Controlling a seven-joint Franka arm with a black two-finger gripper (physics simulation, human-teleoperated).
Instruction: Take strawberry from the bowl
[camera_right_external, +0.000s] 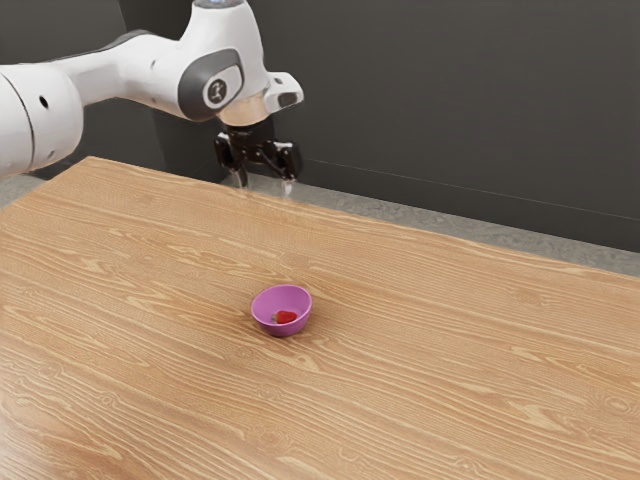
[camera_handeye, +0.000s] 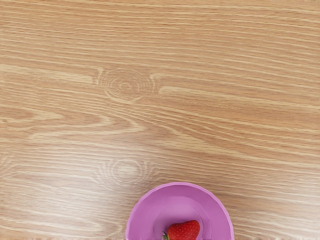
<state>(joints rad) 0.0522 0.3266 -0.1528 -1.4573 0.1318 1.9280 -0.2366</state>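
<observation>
Your strawberry (camera_right_external: 286, 317) sits inside the bowl (camera_right_external: 280, 298), low down at its bottom. The fruit is red and lies on its side, with its green leafy end pointing toward the bowl's wall. The bowl itself is pinkish purple and round, and it stands upright on your wooden table (camera_right_external: 430, 330).

Your claw (camera_right_external: 264, 186) is open, its two fingers spread apart. You have it raised well above the bowl and apart from it, and in the exterior view it appears a little to the left of the bowl. The fingers point downward. The white arm (camera_right_external: 222, 55) comes in from the exterior view's left, above the level of the bowl.

In the wrist view, you look down into the bowl, part of which is cut off by the frame's edge. Just beside the bowl you can see a ringed knot (camera_handeye: 127, 170) in the wood, and a second knot (camera_handeye: 126, 86) lies farther from the bowl. Past the table's edge, well apart from the bowl, you have a grey floor (camera_right_external: 450, 225) and a dark wall (camera_right_external: 450, 100).
</observation>
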